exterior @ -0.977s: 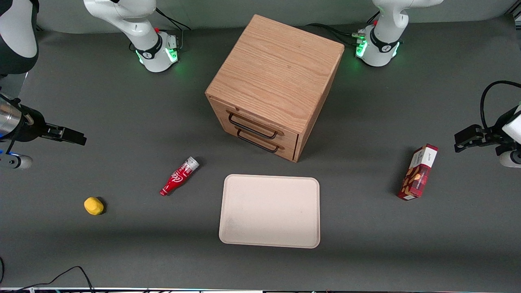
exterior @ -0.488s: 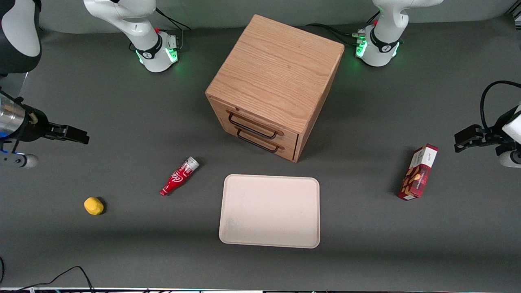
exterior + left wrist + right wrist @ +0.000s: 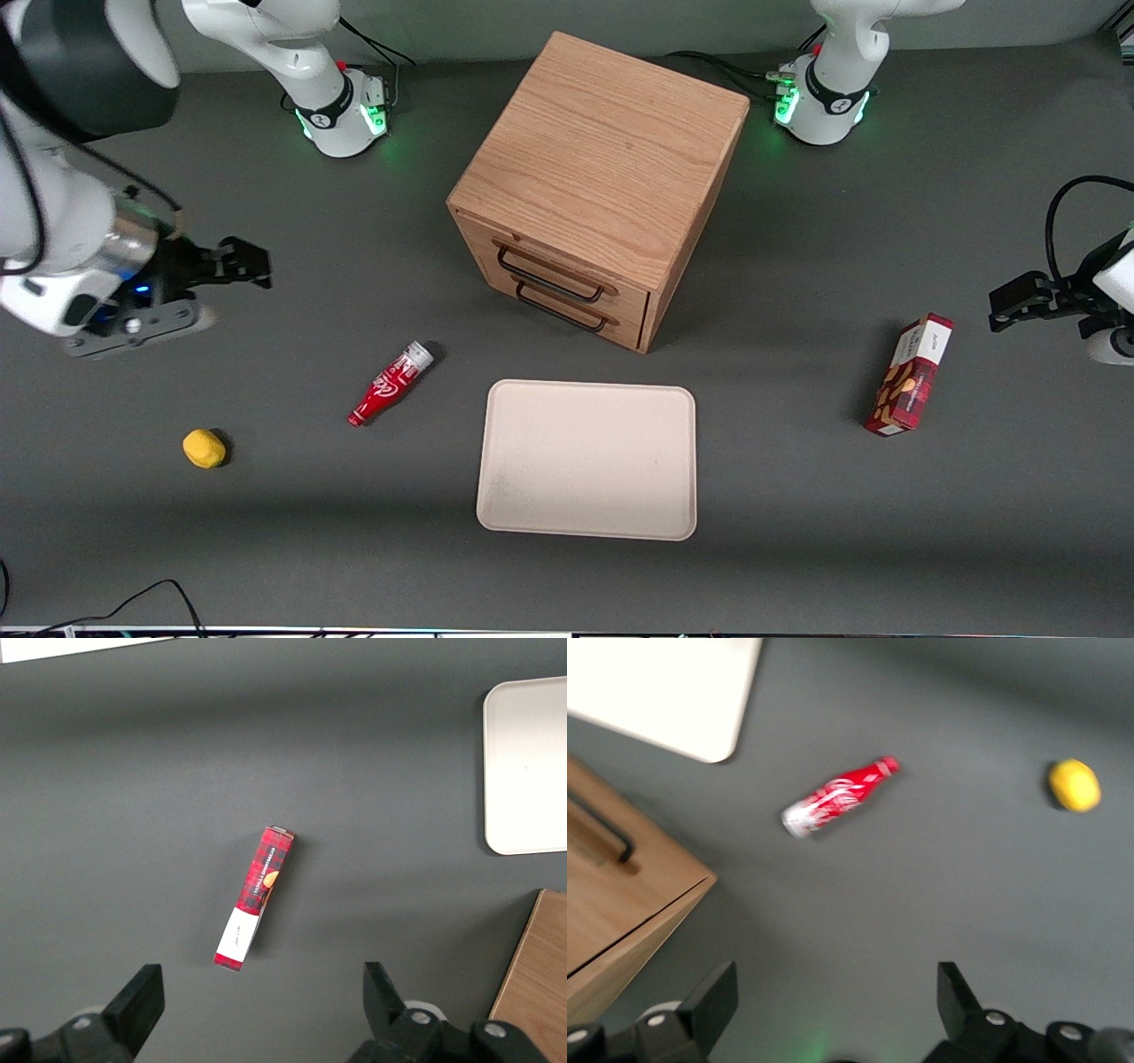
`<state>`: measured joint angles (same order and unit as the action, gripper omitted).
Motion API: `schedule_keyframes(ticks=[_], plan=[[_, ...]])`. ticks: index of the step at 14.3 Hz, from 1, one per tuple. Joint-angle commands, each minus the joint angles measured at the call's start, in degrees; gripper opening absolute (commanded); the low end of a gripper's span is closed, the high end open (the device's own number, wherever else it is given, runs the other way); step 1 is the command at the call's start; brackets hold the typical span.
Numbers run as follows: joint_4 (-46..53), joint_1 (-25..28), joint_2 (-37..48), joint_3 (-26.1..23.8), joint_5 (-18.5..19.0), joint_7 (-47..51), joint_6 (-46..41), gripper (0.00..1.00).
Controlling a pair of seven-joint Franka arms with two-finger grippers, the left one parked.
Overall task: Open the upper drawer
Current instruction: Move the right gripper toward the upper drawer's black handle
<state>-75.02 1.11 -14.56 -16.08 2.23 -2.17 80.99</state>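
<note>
The light oak cabinet [image 3: 602, 177] stands at the middle of the table, turned at an angle. Its upper drawer [image 3: 558, 266] is shut, with a thin black wire handle [image 3: 549, 275]. The lower drawer [image 3: 567, 306] just below it is shut too. My right gripper [image 3: 252, 266] is open and empty, above the bare table at the working arm's end, well apart from the cabinet. In the right wrist view my gripper [image 3: 833, 992] shows wide-open fingers [image 3: 713, 997], and a corner of the cabinet [image 3: 629, 904] with part of a black handle [image 3: 602, 833].
A red bottle [image 3: 390, 384] lies on the table between my gripper and a cream tray [image 3: 587, 459]. A yellow lemon-like object [image 3: 204, 447] lies nearer the front camera. A red snack box [image 3: 911, 375] lies toward the parked arm's end.
My right gripper has swung toward the cabinet and the wrist has turned. The drawers and the table objects have not moved.
</note>
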Motion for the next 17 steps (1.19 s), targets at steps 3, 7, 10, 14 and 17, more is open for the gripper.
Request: schedule_keyframes(ticks=[3,7,10,14,17], plan=[[1.63,0.65,-4.07,-10.18,0.67,-4.42,2.75,1.00],[1.72,0.74,-8.37,-15.03,1.11,-11.16,7.15,1.00],[1.72,3.18,-10.75,-15.38,1.29,-14.09,9.09,1.00],[1.37,6.44,-13.82,-15.38,1.29,-14.09,14.01,1.00],[1.46,8.29,-16.54,-15.47,1.11,-14.09,17.17,1.00]])
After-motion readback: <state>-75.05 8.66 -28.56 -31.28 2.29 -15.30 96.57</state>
